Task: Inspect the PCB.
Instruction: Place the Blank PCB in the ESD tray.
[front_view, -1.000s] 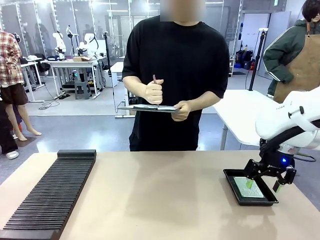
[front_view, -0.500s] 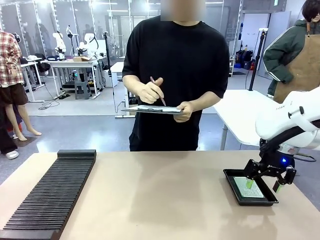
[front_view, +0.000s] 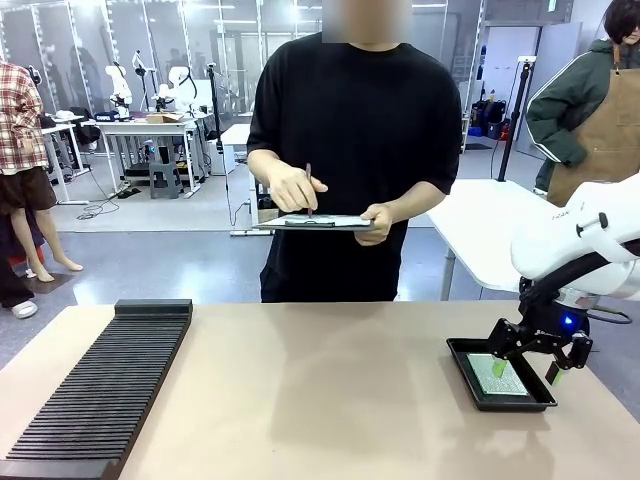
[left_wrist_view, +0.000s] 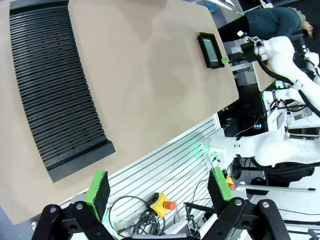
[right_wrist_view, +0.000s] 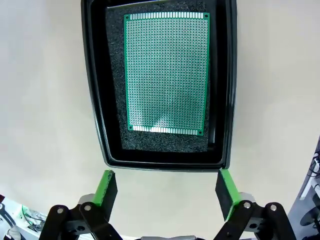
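Front view: I see the right gripper at the lower right of the frame, hanging just above the black tray, its green-padded fingers spread wide with nothing between them. The PCB lies flat inside that tray, partly hidden behind the fingers. Along the left side of the frame a long black slotted rack runs toward me on the tan table. At the far side, upper centre, a person in a black shirt holds a clipboard level in one hand and a pen in the other hand, tip down on the paper.

Left wrist view: the left gripper rises from the bottom edge with both green pads far apart and empty, off the table's edge above a slotted aluminium frame and a yellow box with a red button. The rack takes the upper left of the frame. The tray sits small at the upper right, the green board inside it, with the right arm's fingers just beside it.

Right wrist view: looking straight down on the tray in the upper centre. The board rests flat on dark foam, its silver-edged short sides at the top and bottom, its long sides parallel to the tray walls. My right fingers stand wide at the bottom of the frame, below the tray's near rim, touching nothing.
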